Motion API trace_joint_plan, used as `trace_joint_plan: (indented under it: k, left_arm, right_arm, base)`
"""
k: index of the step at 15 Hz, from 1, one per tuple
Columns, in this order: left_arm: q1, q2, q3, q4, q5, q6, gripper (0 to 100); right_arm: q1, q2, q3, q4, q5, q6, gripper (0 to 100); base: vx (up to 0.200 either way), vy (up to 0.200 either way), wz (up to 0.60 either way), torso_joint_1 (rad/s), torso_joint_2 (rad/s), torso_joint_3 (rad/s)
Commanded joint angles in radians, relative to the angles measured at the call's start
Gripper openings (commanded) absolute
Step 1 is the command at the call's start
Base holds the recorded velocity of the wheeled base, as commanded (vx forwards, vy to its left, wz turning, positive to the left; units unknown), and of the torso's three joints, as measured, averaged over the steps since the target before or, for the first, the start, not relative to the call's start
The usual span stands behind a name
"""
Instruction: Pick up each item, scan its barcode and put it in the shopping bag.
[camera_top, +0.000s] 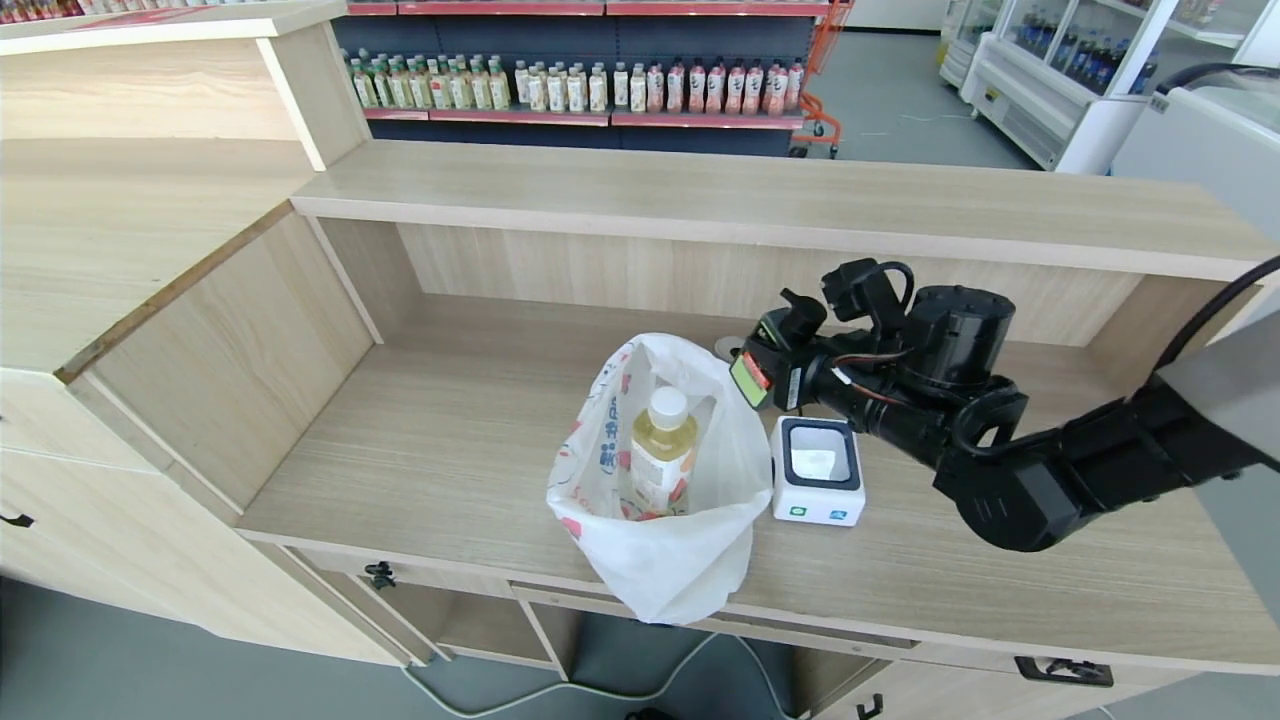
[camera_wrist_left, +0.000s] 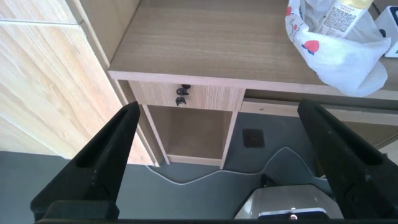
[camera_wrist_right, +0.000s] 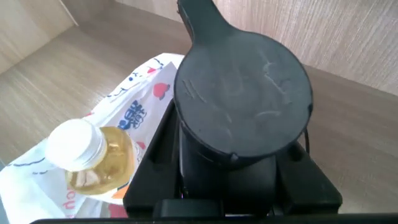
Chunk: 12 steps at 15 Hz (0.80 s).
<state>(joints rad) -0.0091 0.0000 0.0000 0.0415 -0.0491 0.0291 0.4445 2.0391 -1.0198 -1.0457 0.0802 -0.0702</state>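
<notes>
A: Progress?
B: One bottle stands in the shopping bag, so that one is done. At the bag's 2 o'clock the right gripper clamps a small green-faced item. The scanner sits at the bag's 3 o'clock. Bagging pending.
A: Unclear?
B: Barcode and shape are hidden; scanned or not, cannot tell. The left gripper is spread wide and empty, above the counter edge.

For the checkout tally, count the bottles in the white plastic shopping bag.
1. A clear bottle of yellow tea with a white cap stands upright inside the white plastic shopping bag. Others may be hidden lower in the bag.
</notes>
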Motion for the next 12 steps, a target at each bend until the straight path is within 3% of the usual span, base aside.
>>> trace_joint_plan:
  k: [1,3,8,12]
  left_arm:
    - [0.0,0.002,0.0,0.0,0.0,0.0,100]
    - [0.0,0.002,0.0,0.0,0.0,-0.002,100]
    - [0.0,0.002,0.0,0.0,0.0,-0.002,100]
    - [0.0,0.002,0.0,0.0,0.0,-0.002,100]
  right_arm:
    - [0.0,0.104,-0.094,0.009,0.001,-0.008,0]
    - [-0.009,0.165,-0.155,0.003,0.001,-0.01,0]
    - [-0.021,0.207,-0.16,0.009,0.012,0.001,0]
    - [-0.012,0.263,-0.204,0.024,0.092,0.003,0]
  base:
    - [0.0,0.0,0.0,0.0,0.0,0.0]
    - [0.0,0.0,0.0,0.0,0.0,0.0]
    - [0.0,0.0,0.0,0.0,0.0,0.0]
    - [0.0,0.0,0.0,0.0,0.0,0.0]
